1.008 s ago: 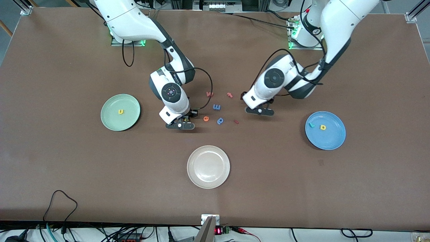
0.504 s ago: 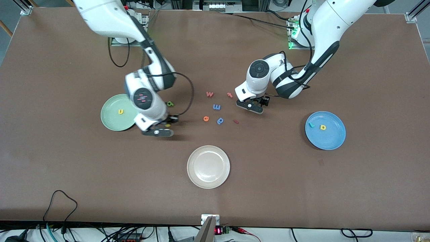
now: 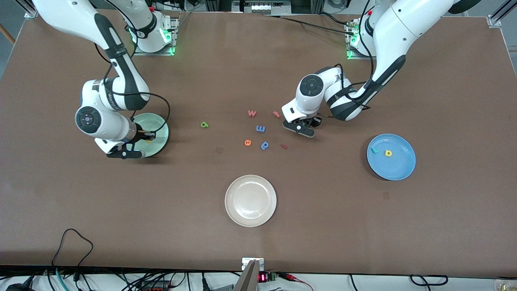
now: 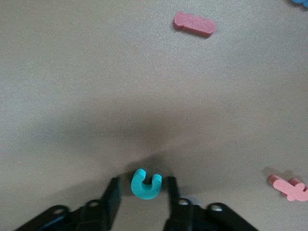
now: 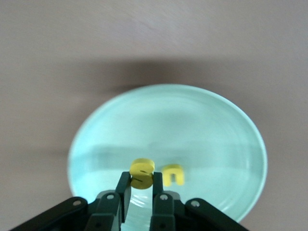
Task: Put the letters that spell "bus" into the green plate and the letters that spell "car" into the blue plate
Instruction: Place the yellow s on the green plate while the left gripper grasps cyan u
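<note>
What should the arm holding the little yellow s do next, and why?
Probably open and drop it. The right tool grips the yellow s above the green plate, beside the yellow u lying there, so letting go should land it in the plate.

Small yellow foam u (image 5: pixel 173 175) lies in the round mint-green plate (image 3: pixel 161 133) at the right arm's end, under the right gripper (image 5: pixel 142 185). Teal hook-like r (image 3: pixel 375 150) and yellow a-shaped letter (image 3: pixel 388 153) lie in the round blue plate (image 3: pixel 400 169) at the left arm's end.
</note>
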{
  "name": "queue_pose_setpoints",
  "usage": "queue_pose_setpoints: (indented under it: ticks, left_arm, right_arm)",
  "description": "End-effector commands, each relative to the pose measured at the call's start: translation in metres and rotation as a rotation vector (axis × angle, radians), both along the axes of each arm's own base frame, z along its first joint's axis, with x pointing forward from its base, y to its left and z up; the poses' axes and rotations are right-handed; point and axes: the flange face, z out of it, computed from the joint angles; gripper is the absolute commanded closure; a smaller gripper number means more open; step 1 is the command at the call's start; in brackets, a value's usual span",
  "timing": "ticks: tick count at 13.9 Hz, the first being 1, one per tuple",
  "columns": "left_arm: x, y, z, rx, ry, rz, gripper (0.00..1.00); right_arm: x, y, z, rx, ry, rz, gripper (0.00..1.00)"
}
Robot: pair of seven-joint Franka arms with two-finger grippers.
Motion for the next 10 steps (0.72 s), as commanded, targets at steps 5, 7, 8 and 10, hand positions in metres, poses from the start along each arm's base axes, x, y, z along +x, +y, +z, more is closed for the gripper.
queue_pose_setpoints:
  ticks: [5,7,8,10]
  left_arm:
    - [0.007,0.005,0.004,0.023,-0.014,-0.009,0.79]
    - [0.021,0.008,0.022,0.093,-0.022,0.006,0.83]
    - [0.036,0.012,0.044,0.144,-0.044,0.017,0.84]
    - [0.064,0.027,0.082,0.258,-0.027,0.046,0.84]
  right_arm:
    - [-0.004,0.032,0.031,0.029,-0.056,0.073,0.00]
    - [-0.004,0.074,0.047,0.056,-0.085,0.142,0.00]
    - [-0.006,0.095,0.050,0.066,-0.091,0.161,0.00]
    - [-0.020,0.137,0.045,0.064,-0.083,0.186,0.05]
